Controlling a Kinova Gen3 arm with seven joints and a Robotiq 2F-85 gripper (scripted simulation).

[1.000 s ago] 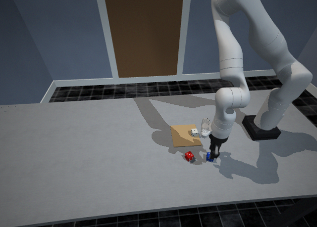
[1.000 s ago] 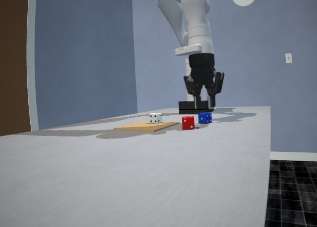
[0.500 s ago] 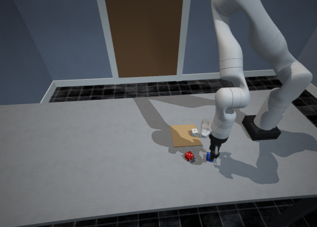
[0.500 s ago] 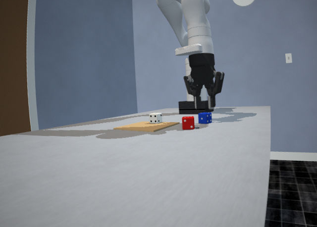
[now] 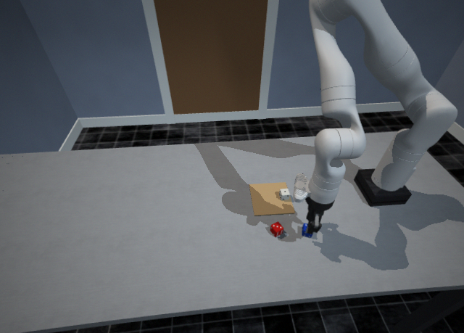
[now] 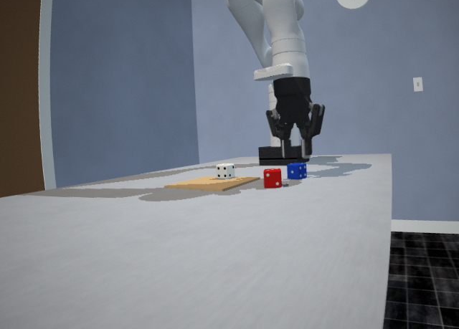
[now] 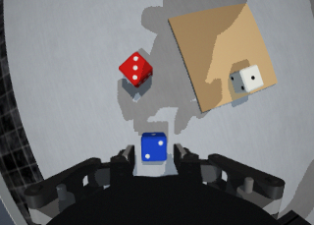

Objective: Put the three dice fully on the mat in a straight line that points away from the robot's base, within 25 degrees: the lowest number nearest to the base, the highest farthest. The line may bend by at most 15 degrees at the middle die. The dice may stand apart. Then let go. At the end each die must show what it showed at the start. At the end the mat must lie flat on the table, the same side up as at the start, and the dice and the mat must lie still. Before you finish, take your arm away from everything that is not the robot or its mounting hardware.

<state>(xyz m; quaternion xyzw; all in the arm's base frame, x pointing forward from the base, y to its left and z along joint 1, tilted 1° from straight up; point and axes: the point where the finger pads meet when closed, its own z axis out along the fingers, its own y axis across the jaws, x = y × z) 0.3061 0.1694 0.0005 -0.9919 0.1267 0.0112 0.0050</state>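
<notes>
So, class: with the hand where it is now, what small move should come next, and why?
Probably lower the hand straight down. It hangs open above the blue die, centred on it in the wrist view, and that die sits off the mat.

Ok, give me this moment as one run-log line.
gripper: open, above blue die, holding nothing | white die: on mat | red die: on table, off mat | blue die: on table, off mat
</notes>
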